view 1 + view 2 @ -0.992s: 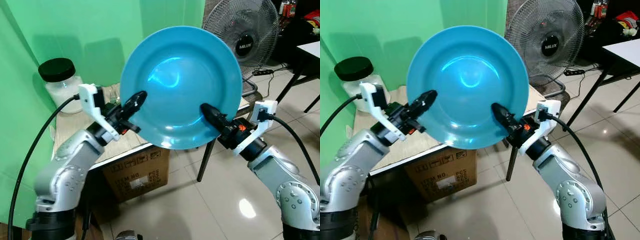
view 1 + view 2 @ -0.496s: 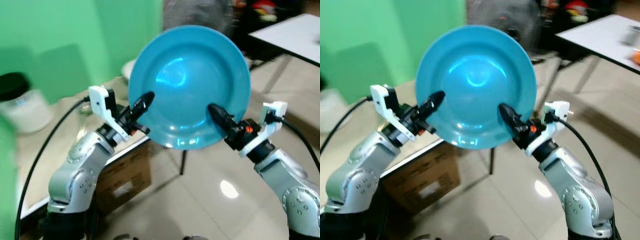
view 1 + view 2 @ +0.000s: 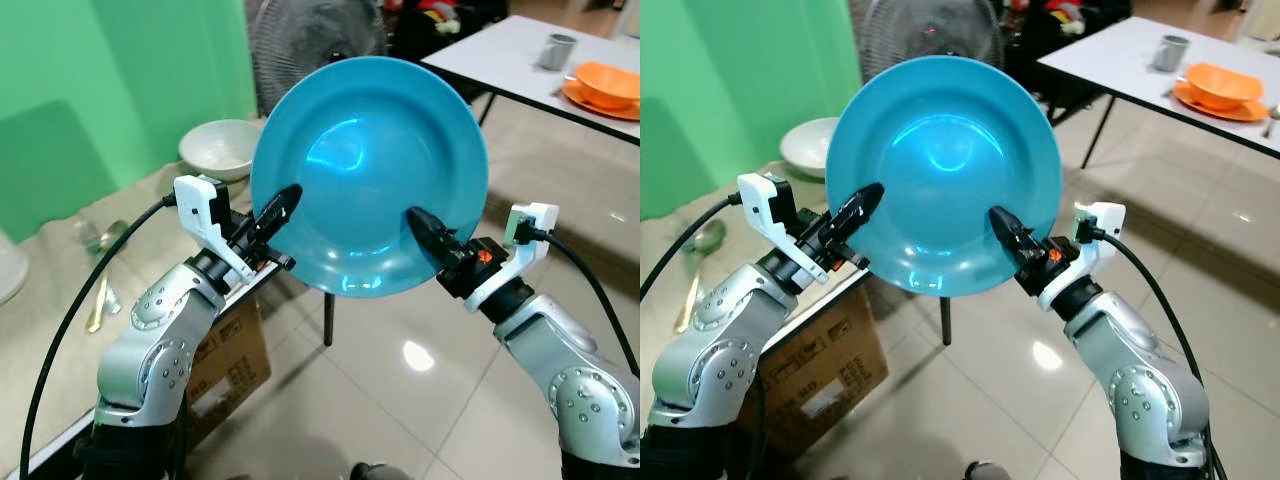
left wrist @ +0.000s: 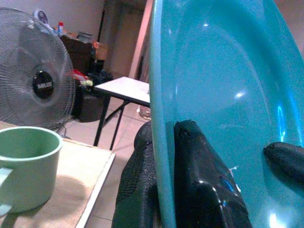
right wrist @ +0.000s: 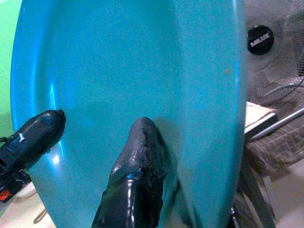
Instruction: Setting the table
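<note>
The blue plate is carried high in front of the robot's chest, tilted so its hollow faces the head camera. The left gripper pinches the rim at about eight o'clock on the disc, and the right gripper pinches it at about five o'clock. Each wrist view shows the rim sandwiched between that gripper's two black fingers, one pad on the hollow face and one behind, so both are closed tight on the plate.

The step in hand looks like a carry toward a place setting. Off at one o'clock stands a white table already bearing an orange bowl and a grey cup; at ten o'clock lie a white bowl and spoons on the cloth-covered near table.

To do it well, both arms should move as one, keeping the spacing between the two pinches fixed so the rim neither twists nor slips. The plate blocks much of the forward view, so it would be wise to lower and level it before it reaches the tabletop. One side should not release before the base rests flat.
</note>
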Robot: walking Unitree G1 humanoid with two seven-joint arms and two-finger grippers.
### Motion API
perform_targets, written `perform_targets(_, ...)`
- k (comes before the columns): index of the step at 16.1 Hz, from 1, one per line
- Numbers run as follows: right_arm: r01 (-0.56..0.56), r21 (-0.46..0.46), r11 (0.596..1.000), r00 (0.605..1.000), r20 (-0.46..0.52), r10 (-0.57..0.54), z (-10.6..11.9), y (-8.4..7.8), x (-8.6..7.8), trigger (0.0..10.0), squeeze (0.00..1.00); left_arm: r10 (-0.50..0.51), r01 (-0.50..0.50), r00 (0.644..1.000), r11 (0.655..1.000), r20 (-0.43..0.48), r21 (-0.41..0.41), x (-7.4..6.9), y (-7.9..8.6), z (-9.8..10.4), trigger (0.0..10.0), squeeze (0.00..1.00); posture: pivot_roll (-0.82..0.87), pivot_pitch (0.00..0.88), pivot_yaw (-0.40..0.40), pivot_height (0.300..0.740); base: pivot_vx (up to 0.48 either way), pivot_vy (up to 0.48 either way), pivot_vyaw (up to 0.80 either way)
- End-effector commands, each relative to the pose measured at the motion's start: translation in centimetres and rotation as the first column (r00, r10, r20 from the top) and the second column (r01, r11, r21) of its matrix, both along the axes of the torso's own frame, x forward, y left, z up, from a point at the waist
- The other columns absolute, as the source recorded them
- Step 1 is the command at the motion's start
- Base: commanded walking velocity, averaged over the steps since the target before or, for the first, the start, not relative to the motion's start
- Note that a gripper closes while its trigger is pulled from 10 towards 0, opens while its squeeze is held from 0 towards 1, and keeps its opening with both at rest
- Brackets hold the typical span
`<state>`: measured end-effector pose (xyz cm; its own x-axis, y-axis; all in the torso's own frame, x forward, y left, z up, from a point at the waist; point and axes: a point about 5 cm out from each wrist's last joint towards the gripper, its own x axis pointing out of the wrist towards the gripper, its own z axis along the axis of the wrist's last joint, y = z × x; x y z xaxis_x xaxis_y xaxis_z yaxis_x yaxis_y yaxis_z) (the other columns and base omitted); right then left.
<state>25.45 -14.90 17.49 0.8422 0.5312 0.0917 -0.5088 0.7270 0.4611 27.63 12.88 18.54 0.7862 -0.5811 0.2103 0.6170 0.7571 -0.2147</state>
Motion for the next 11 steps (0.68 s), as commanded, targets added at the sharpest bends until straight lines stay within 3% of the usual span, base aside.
perform_targets(1, -0.025, -0.054, 0.998, 0.998, 0.057, 0.028, 1.44, 1.84, -0.25, 10.0, 0.00, 0.069, -0.065, 0.997, 0.985, -0.021, 0.160, 0.32, -0.72, -0.81, 10.0, 0.00, 0.01, 0.000, 0.020, 0.740, 0.000, 0.000, -0.80)
perform_targets(3, -0.022, -0.059, 0.998, 0.998, 0.059, 0.026, 1.30, 1.74, -0.34, 10.0, 0.00, 0.066, -0.062, 0.998, 0.984, -0.018, 0.168, 0.30, -0.76, -0.95, 10.0, 0.00, 0.01, 0.000, 0.021, 0.740, 0.000, 0.000, -0.80)
perform_targets(11, -0.017, -0.074, 0.997, 0.998, 0.055, 0.021, 1.05, 1.47, -0.69, 10.0, 0.00, 0.032, -0.027, 0.999, 0.985, -0.025, 0.169, 0.22, -1.17, -1.10, 10.0, 0.00, 0.00, 0.000, 0.029, 0.740, 0.298, 0.000, -0.80)
